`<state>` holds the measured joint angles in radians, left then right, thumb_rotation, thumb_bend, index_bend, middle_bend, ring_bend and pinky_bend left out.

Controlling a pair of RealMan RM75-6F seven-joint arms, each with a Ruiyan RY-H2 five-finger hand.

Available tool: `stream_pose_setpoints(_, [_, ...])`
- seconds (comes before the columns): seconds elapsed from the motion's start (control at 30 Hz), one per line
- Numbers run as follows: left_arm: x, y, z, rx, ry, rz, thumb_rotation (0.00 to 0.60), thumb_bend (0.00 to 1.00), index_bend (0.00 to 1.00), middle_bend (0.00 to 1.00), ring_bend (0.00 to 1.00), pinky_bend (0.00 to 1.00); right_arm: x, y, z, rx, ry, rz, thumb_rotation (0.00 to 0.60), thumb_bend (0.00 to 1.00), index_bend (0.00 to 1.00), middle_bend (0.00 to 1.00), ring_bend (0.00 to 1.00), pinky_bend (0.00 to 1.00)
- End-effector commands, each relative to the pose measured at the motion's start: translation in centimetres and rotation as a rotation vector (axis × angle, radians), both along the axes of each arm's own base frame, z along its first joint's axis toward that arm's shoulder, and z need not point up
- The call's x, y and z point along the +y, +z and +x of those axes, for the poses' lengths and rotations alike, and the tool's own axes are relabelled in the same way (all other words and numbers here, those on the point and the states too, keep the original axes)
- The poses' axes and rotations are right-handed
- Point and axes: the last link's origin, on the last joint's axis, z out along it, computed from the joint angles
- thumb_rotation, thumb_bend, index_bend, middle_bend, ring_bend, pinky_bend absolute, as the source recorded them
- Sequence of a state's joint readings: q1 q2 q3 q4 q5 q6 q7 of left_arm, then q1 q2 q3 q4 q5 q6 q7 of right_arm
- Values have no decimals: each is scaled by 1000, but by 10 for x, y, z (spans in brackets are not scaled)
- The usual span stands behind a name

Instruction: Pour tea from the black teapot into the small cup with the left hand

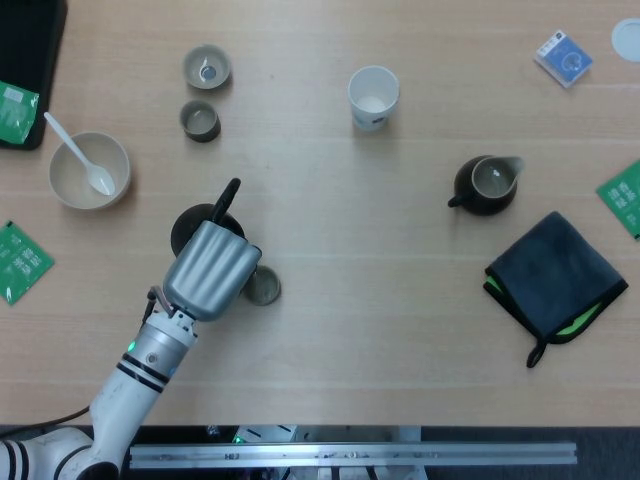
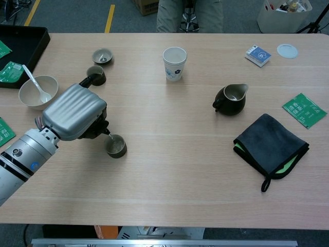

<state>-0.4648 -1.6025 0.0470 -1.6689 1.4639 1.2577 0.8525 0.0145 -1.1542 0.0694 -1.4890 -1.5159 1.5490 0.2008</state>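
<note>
My left hand (image 1: 208,271) (image 2: 74,112) grips the black teapot (image 1: 194,226), which is mostly hidden under it. The pot's straight black handle (image 1: 226,195) (image 2: 88,80) sticks out towards the far side. The pot is tilted so its spout points down at a small cup (image 1: 264,287) (image 2: 116,145) just right of the hand. In the chest view a thin stream runs from the spout into that cup. My right hand shows in neither view.
Two more small cups (image 1: 206,68) (image 1: 199,121) stand at the back left, beside a bowl with a white spoon (image 1: 89,170). A paper cup (image 1: 373,97), a dark pitcher (image 1: 486,184), a folded dark cloth (image 1: 556,282) and green packets (image 1: 20,260) lie around.
</note>
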Motion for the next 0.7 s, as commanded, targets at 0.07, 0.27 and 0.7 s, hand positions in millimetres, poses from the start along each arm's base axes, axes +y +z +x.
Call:
stream_pose_setpoints(0.07, [3,1,-1,-30,31,-33,600,437,985,1000,886,91,0,0,1,1,0,-2,600,10,471,389,268,283])
stream_pose_setpoints(0.27, [10,5,-4,-67,81,-83,600,437,981,1000,880,91,1,0,2,3,1,-3,600,10,471,389,268,283])
stream_pose_setpoints(0.7, [26,13,-5,-179,168,-165,600,437,967,1000,865,91,1,0,5,10,-2,-8,600,10,471,389,268,283])
